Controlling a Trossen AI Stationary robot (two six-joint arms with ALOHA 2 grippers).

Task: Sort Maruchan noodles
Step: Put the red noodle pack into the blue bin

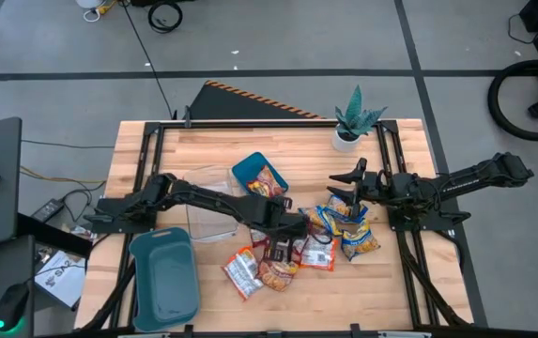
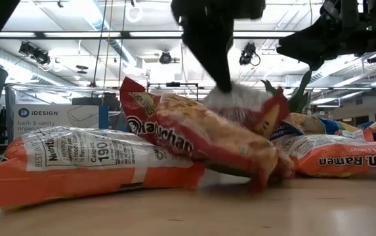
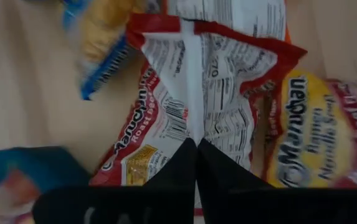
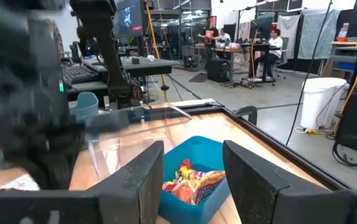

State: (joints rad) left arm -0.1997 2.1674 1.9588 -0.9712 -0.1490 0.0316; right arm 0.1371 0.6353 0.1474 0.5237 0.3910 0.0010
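Observation:
Several Maruchan noodle packets lie piled at the table's middle (image 1: 320, 239): red-and-white, orange, and yellow-and-blue ones. My left gripper (image 1: 292, 228) is over the pile, pointing down, shut on a red-and-white packet (image 3: 166, 118) that lies back side up. An orange packet (image 2: 76, 164) lies flat on the table near the low camera. My right gripper (image 1: 342, 186) hovers open and raised above the pile's far right side, facing the small teal tray (image 4: 197, 165). That tray holds a packet (image 1: 267, 180). My left gripper pinches the raised back seam (image 3: 194, 127) of the red-and-white packet between its two fingers. It comes from above, pointing down, at the middle of the packet's white printed back (image 2: 240, 99). The packet sits tilted among the other packets, its lower part still on them.
A large teal tray (image 1: 165, 277) sits at the near left. A clear container (image 1: 210, 218) stands beside the left arm. A potted plant (image 1: 353, 122) is at the far right edge. Black rails run along both sides of the table.

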